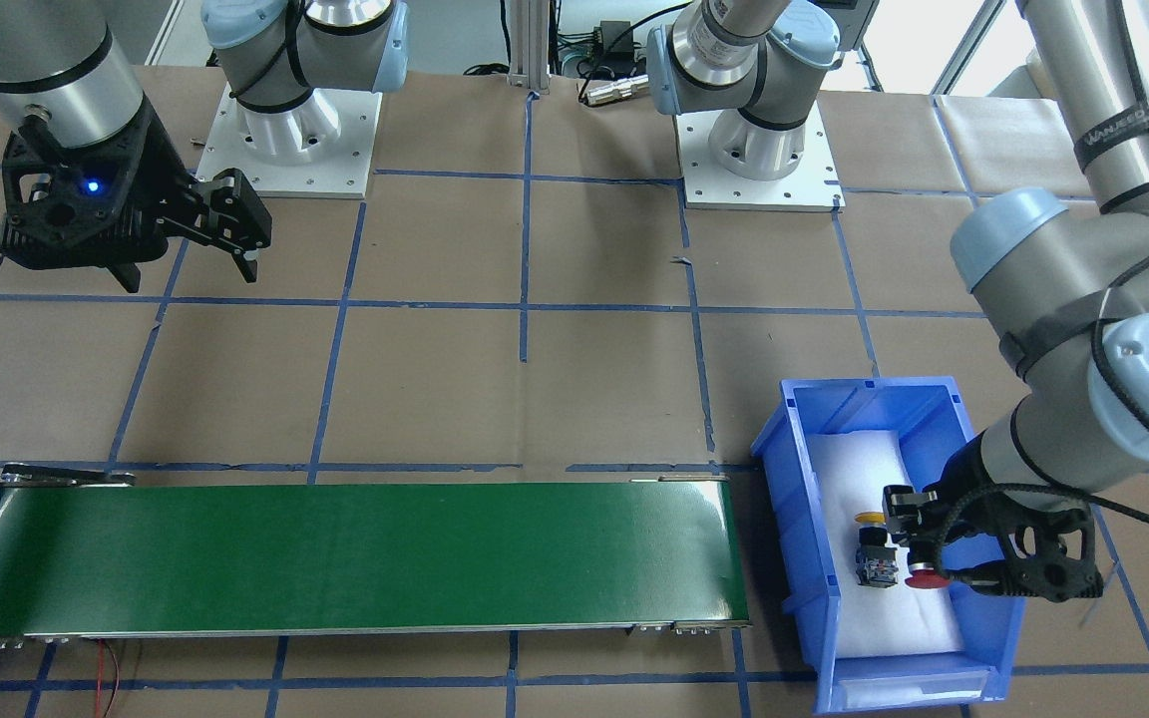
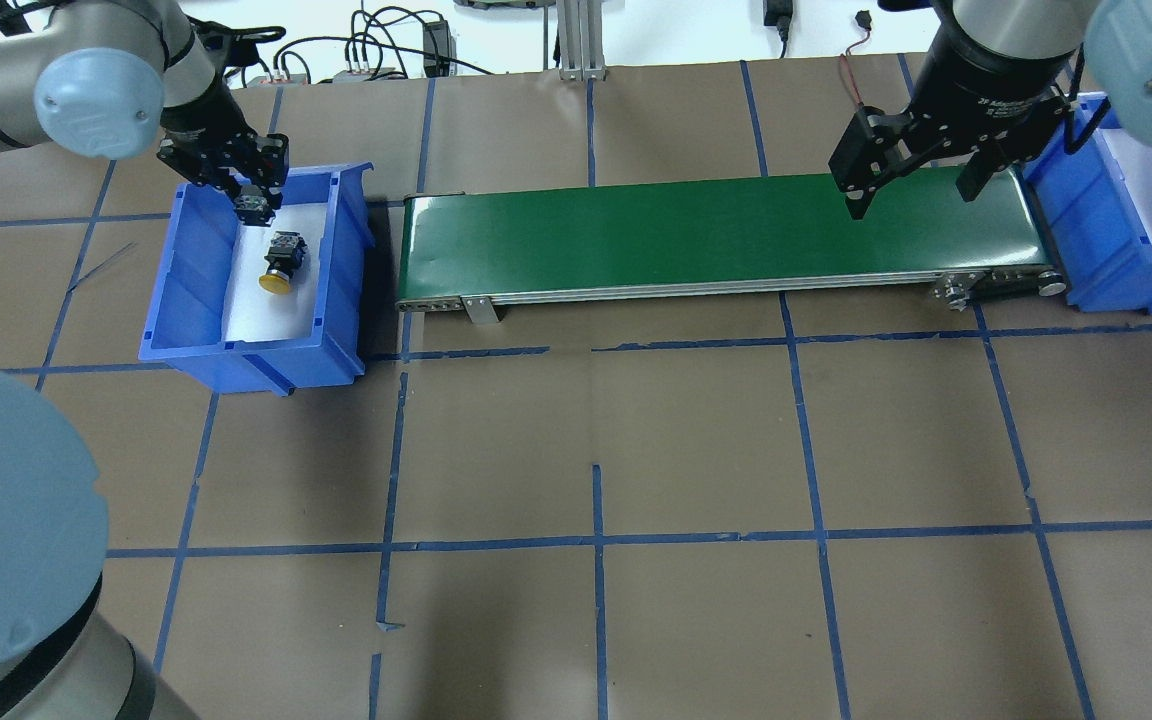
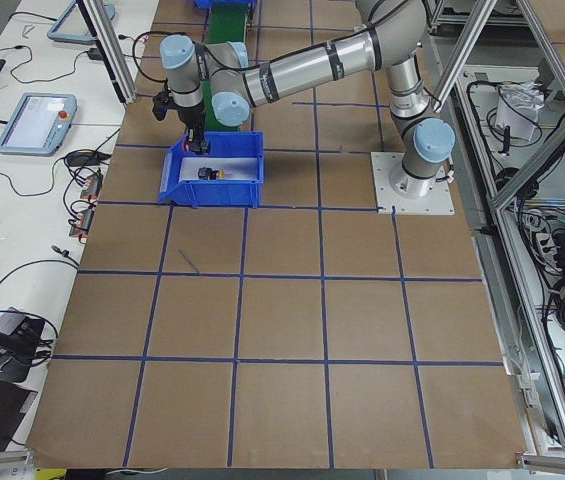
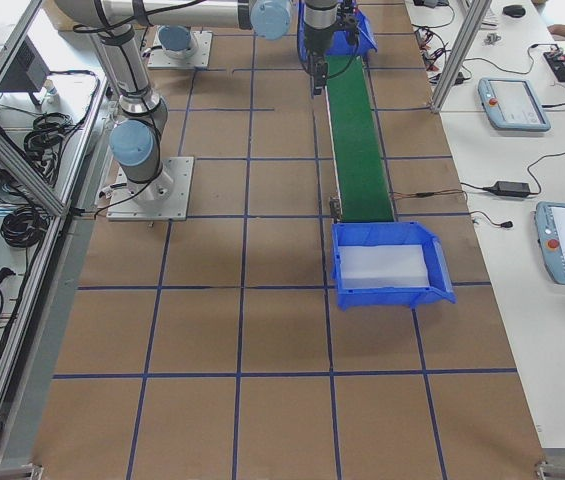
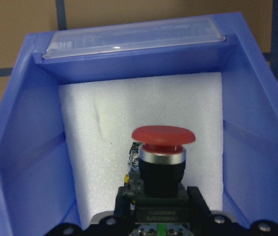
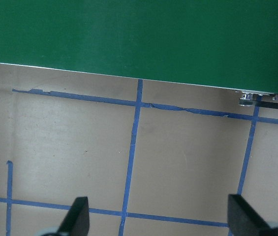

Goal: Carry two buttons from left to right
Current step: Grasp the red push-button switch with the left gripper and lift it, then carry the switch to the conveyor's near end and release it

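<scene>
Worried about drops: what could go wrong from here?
1. The left gripper holds the red button by its base only, cap sticking out; it might slip or tilt.
2. The yellow button lies close beside it and could get knocked.
3. The bin wall stands between it and the belt; a low path might clip it.

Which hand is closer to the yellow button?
Left. The left gripper, holding the red button, is beside the yellow button; the right gripper is far off, by the conveyor.

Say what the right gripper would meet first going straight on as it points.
The right gripper, open, would probably meet the brown paper table top beside the green belt, not the belt; depth is unclear.
</scene>
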You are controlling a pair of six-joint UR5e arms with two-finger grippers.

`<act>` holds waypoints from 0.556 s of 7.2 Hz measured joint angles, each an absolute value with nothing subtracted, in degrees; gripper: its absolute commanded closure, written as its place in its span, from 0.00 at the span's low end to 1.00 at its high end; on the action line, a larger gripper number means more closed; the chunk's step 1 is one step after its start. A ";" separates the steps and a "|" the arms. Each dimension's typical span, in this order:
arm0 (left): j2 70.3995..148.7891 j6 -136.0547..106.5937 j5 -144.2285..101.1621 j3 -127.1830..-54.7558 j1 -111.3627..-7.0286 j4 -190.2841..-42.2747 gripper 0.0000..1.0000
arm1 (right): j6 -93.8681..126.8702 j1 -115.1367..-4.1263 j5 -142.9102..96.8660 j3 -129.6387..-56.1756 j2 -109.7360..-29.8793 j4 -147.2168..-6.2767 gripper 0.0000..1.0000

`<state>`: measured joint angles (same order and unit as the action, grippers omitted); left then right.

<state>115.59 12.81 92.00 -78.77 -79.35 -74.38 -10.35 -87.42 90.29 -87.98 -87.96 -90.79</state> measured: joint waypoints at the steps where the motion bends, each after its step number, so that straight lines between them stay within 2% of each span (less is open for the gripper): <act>1: 112.67 10.67 92.16 -79.20 -80.68 -75.16 0.79 | -10.34 -87.45 90.31 -87.97 -88.02 -90.81 0.00; 4: 109.50 -4.81 92.46 -79.83 -90.33 -75.66 0.79 | -10.32 -87.45 90.30 -87.97 -87.95 -90.80 0.00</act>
